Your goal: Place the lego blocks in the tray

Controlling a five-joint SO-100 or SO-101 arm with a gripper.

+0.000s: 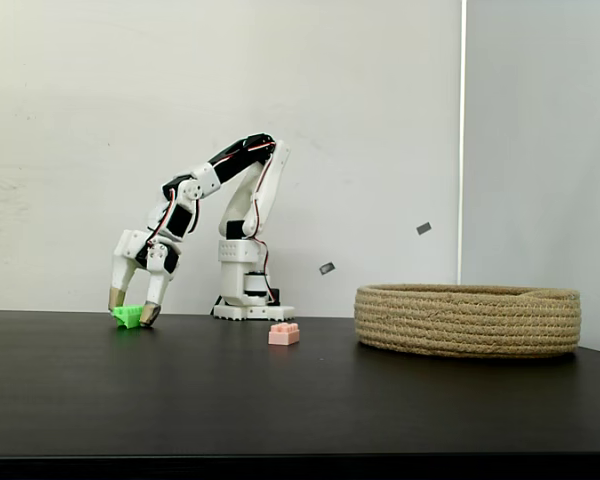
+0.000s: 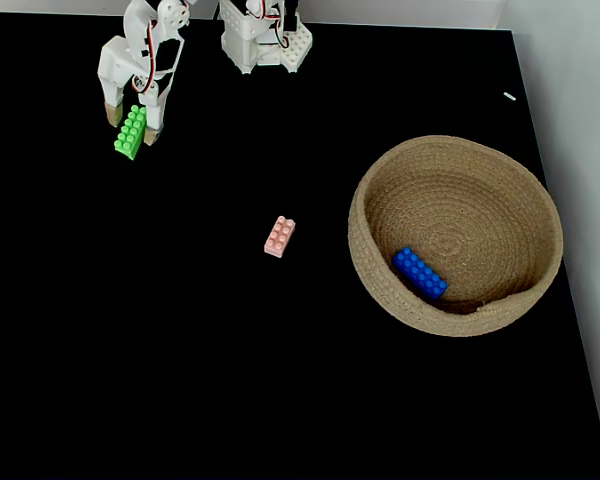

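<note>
End effector [image 1: 129, 304] down at table [image 1: 180, 400] level at the left of a fixed view, tips spread and straddling the green brick [image 1: 127, 316], one tip to each side; not yet visibly clamped, so best read as open around it, though contact with the right-hand tip cannot be ruled out. Seen from above in a fixed view, green brick [image 2: 130, 131] between the tips of the end effector [image 2: 130, 127], long axis running roughly toward and away from the arm's base with a slight tilt, so short sides not presented to the fingers; long sides facing them, which suits a squeeze across the narrow width. Likely next call: close, lift, then swing far across to the right of that view, since tray [image 2: 370, 190] sits well apart from the green brick. Count: three bricks, one of each colour. Blue brick [image 2: 420, 273] already inside the tray, lying on its floor near the front wall. Pink brick [image 2: 280, 236] loose on the table between end effector and tray, nearer the tray, long axis also roughly front to back. One tray [image 1: 468, 320], one arm. One brick done by this reckoning, two to go.
</note>
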